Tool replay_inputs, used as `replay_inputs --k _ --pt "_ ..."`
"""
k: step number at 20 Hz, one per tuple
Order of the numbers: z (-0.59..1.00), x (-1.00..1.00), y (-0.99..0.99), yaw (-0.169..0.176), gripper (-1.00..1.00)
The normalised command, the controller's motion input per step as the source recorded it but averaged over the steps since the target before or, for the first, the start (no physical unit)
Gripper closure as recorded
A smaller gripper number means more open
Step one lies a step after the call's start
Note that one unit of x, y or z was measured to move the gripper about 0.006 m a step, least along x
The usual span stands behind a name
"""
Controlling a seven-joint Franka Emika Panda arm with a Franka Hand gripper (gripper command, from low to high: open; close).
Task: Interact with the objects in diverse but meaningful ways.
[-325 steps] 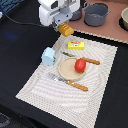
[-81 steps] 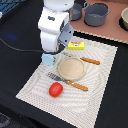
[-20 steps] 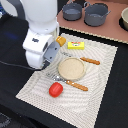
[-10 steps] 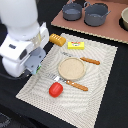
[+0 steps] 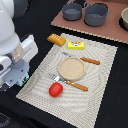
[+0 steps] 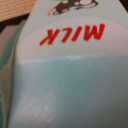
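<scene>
Lying across a black tabletop point(image 5: 107, 107) is a pale striped woven placemat point(image 5: 102, 70), turned at a slant, and beyond it at about one o'clock a brown board point(image 5: 107, 31) is carrying two grey metal pots point(image 5: 96, 13).

On the mat, a round tan wooden plate point(image 5: 72, 68) is sitting near the middle. A red round toy tomato point(image 5: 55, 89) is resting at about seven o'clock from the plate, near the mat's near edge. A flat yellow rectangular box point(image 5: 76, 45) is lying at twelve o'clock from the plate, and an orange ridged bread-like block point(image 5: 56, 39) is sitting at about eleven o'clock, right at the mat's far corner. Two orange-handled utensils point(image 5: 75, 84) are lying beside the plate, one at five o'clock and one at two o'clock.

The white robot arm point(image 5: 12, 47) is filling the exterior view's left, hanging over the bare black surface just off the mat's edge. A sliver of green and pale blue is showing beneath it. In the wrist view, a light blue house-shaped milk carton point(image 6: 70, 75) with red "MILK" lettering is filling nearly the whole picture, pressed close to the camera. The pincer's fingers are standing partly open, clasping the carton between them.

Open black table is stretching at six and four o'clock from the mat.
</scene>
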Motion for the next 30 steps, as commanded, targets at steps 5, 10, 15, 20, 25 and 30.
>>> replay_inputs --k 5,10,15,20,25,30 --pt "0.0 0.01 0.02 0.0 -1.0" --pt "0.66 0.14 0.05 0.0 -1.0" --pt "0.6 0.1 0.48 0.011 -1.0" --pt "0.39 0.06 0.8 0.035 -1.0" --pt "0.09 0.05 0.95 0.06 -1.0" --pt "0.0 0.06 0.94 0.057 -1.0"
